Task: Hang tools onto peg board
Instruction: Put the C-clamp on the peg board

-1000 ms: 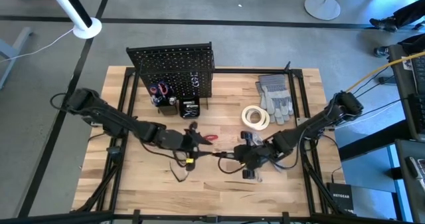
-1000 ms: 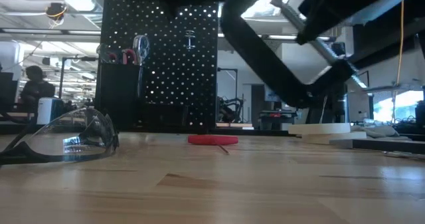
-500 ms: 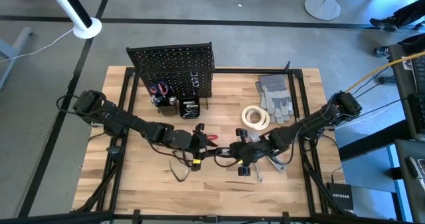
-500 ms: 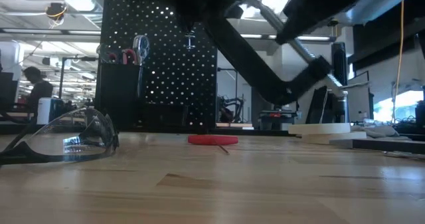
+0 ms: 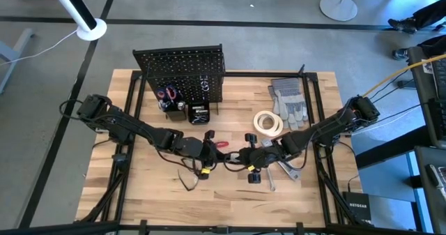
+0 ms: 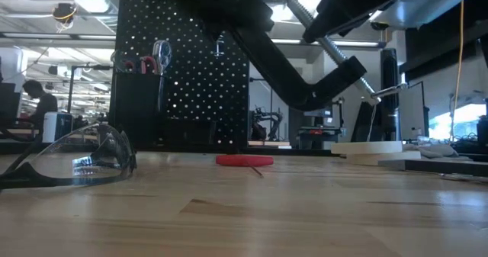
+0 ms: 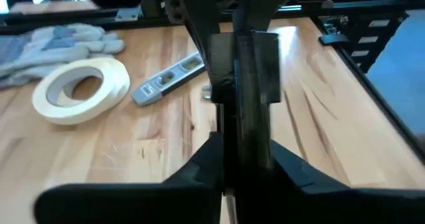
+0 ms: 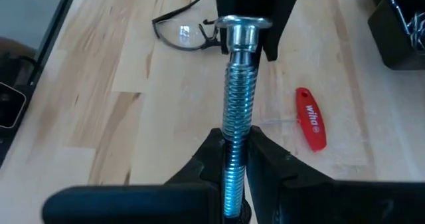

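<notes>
Both arms have drawn together over the middle of the table since the earlier frame. The right gripper has carried its load toward the left gripper, whose fingers have narrowed from wide apart.

They now share a black screw clamp, held in the air above the table's middle. In the right wrist view the right fingers are clamped on the clamp's bright threaded screw. In the left wrist view the left fingers look pressed together on the clamp's dark frame bar, though how firmly they hold it I cannot tell. By my reading this is a handover from right to left, so the left arm can take the clamp to the peg board, which stands upright along the table's back edge.

The task looks barely begun. A pair of scissors and a red-handled tool sit at the board's front, and small black bins are fixed low on it. Still lying on the table:
- a red-handled screwdriver, near the middle in front of the board
- safety glasses, toward the front edge
- a white tape roll, toward the right edge
- a silver bar level, just beside the tape roll

Grey work gloves lie near the back right corner.
</notes>
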Robot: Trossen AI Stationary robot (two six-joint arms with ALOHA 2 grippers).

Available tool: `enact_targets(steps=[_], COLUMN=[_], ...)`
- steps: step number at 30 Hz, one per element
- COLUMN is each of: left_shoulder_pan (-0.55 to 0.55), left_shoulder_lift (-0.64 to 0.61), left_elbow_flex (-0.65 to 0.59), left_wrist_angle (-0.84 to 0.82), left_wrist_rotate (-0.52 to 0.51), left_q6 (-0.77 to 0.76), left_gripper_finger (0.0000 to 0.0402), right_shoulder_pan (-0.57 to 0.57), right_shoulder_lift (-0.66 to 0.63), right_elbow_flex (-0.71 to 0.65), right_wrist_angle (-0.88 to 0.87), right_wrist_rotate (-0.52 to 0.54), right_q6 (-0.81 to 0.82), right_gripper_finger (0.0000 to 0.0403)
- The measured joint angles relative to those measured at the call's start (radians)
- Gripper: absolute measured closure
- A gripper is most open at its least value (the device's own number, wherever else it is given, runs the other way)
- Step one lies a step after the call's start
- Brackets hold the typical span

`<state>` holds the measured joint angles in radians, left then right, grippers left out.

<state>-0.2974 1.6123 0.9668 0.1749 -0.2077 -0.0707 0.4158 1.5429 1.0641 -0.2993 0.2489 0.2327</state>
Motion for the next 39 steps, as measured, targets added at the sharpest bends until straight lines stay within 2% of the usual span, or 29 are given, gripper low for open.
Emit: enact_targets(steps=[3, 9, 15, 19, 24, 27, 30, 36, 39], left_shoulder_pan=[0.0, -0.013, -0.04, -0.057, -0.063, -0.055, -0.042, -0.028, -0.029], left_shoulder_lift=[0.0, -0.007, -0.097, -0.183, -0.313, -0.379, -0.44, -0.506, -0.512], left_elbow_flex=[0.0, -0.002, -0.003, -0.003, -0.001, -0.001, 0.01, 0.095, 0.163], left_wrist_angle=[0.0, -0.014, -0.038, -0.085, -0.076, -0.068, -0.063, -0.05, -0.054], left_wrist_rotate=[-0.014, -0.089, -0.127, -0.139, -0.147, -0.147, -0.148, -0.152, -0.172], left_q6=[0.008, 0.005, 0.004, 0.014, 0.059, 0.084, 0.104, 0.16, 0.229], left_gripper_finger=[0.0351, 0.0351, 0.0351, 0.0351, 0.0351, 0.0351, 0.0351, 0.0351, 0.0351], right_shoulder_pan=[-0.013, -0.013, 0.008, 0.066, 0.155, 0.18, 0.189, 0.186, 0.186], right_shoulder_lift=[0.0, -0.008, -0.117, -0.171, -0.18, -0.177, -0.175, -0.165, -0.154], right_elbow_flex=[0.0, 0.001, 0.001, 0.001, -0.048, -0.115, -0.181, -0.317, -0.36], right_wrist_angle=[-0.003, 0.006, -0.069, -0.105, -0.098, -0.015, 0.088, 0.393, 0.478], right_wrist_rotate=[-0.005, 0.0, -0.025, 0.052, 0.214, 0.284, 0.294, 0.321, 0.342], right_q6=[0.001, -0.005, 0.04, 0.048, 0.075, 0.132, 0.184, 0.24, 0.235], right_gripper_finger=[0.0359, 0.0292, 0.0254, 0.0249, 0.0248, 0.0247, 0.0247, 0.0247, 0.0246])
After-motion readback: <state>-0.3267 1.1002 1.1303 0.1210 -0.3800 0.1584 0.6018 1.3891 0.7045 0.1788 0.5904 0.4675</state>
